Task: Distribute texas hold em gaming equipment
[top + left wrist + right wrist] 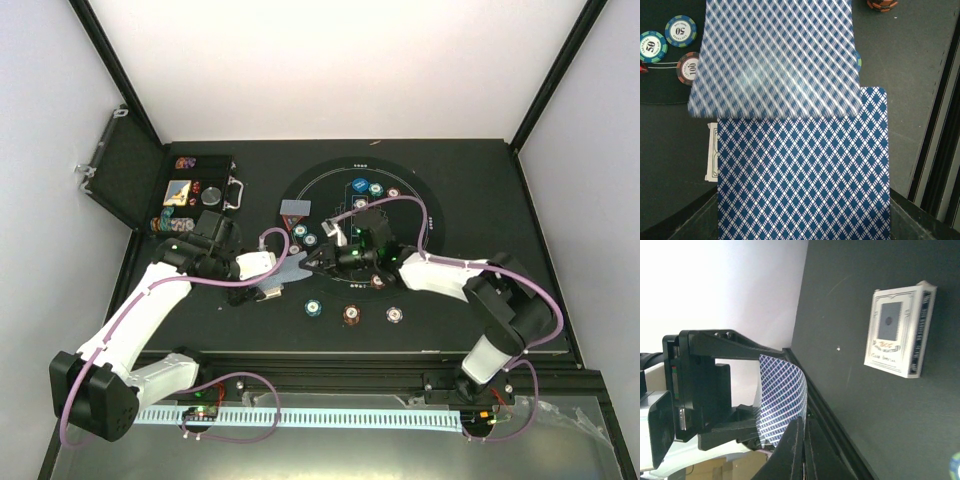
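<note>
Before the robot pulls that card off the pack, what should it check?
1. Right gripper shut on the top card: ok.
2. Left gripper gripping the deck: ok.
3. Only one card pinched: cannot tell.
4. Top card flat: not ok, it bows in the right wrist view.
5. Card box lying apart from both grippers: ok.
6. Chips out of the card's way: cannot tell; some lie close beside the deck.
</note>
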Tool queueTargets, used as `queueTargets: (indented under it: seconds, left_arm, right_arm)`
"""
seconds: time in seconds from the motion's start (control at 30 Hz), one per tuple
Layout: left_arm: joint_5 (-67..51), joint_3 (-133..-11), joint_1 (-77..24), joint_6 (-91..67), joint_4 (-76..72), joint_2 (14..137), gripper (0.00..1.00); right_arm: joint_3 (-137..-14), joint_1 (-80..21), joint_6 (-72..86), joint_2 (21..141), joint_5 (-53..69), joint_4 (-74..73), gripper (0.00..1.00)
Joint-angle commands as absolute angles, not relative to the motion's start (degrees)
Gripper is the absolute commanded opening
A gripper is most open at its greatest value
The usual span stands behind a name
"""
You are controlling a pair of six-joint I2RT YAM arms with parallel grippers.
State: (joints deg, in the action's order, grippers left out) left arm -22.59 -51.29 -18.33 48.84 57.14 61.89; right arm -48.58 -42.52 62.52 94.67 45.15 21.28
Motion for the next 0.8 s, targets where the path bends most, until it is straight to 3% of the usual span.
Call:
queueTargets:
  seconds: [0.0, 0.37, 0.77]
  left_arm:
    - [-23.29, -53.1, -18.02, 48.77, 56.78, 61.79, 0.02]
    - [-23.12, -53.0, -18.02, 48.88, 57.03, 61.67, 0.02]
    - [-22.13, -52.76, -18.02, 49.22, 57.31, 61.11, 0.02]
  right_arm:
    - [-46.83, -38.78, 59.59, 91.51, 45.18, 17.29, 0.01]
    - [-46.28, -22.36, 45.89, 96.26, 45.31, 4.73, 0.01]
    - [-53.29, -16.09, 33.79, 102.78, 37.56, -9.46, 0.01]
